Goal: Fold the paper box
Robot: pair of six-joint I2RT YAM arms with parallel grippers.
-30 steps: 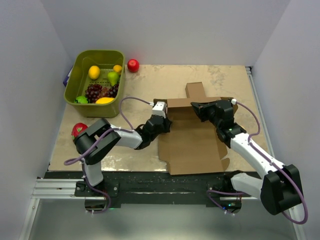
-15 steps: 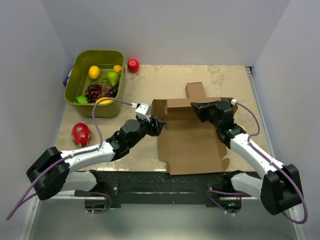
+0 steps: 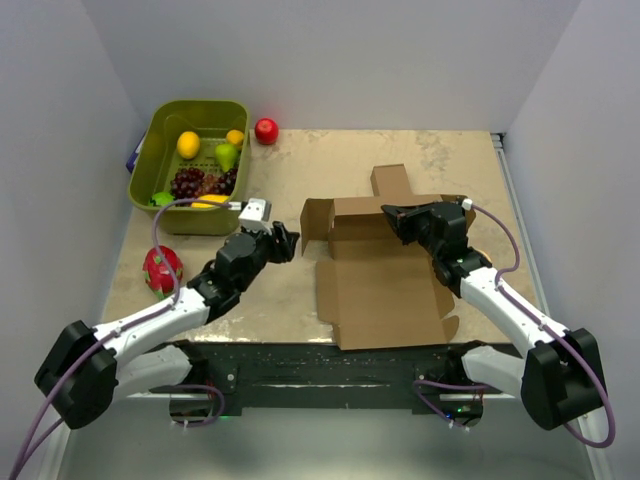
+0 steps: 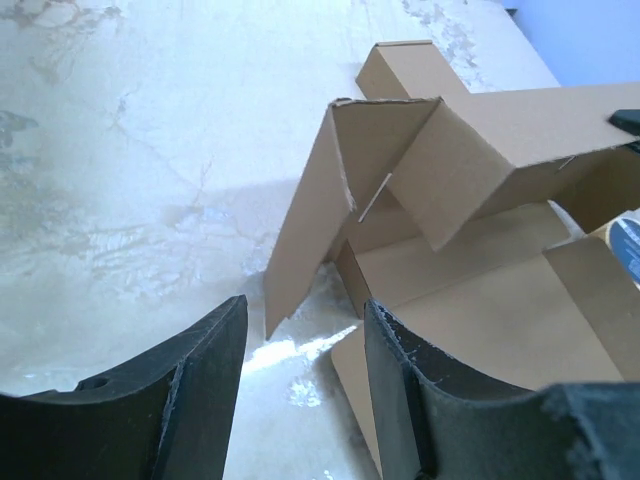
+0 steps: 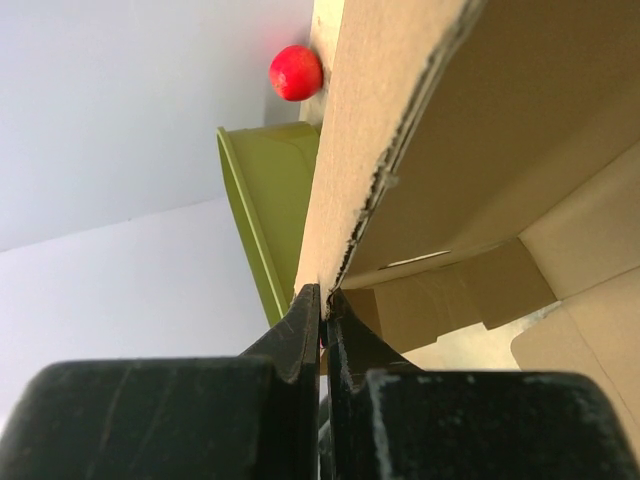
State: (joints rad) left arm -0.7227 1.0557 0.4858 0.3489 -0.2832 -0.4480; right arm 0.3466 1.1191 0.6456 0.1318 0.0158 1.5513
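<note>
R gripper (image 5: 322, 300) jaws shut tight on the top edge of the paper box (image 3: 385, 290)'s raised back wall, pinching the cardboard. L gripper (image 4: 303, 312) jaws apart, empty, well above the table (image 3: 270, 300) just left of the box's upright left flap, not touching it. Box sits mid-table w/ base panel flat, back wall + left flap up; green basket (image 3: 150, 150) of fruit at far-left corner, red apple (image 3: 266, 130) beside it.
</note>
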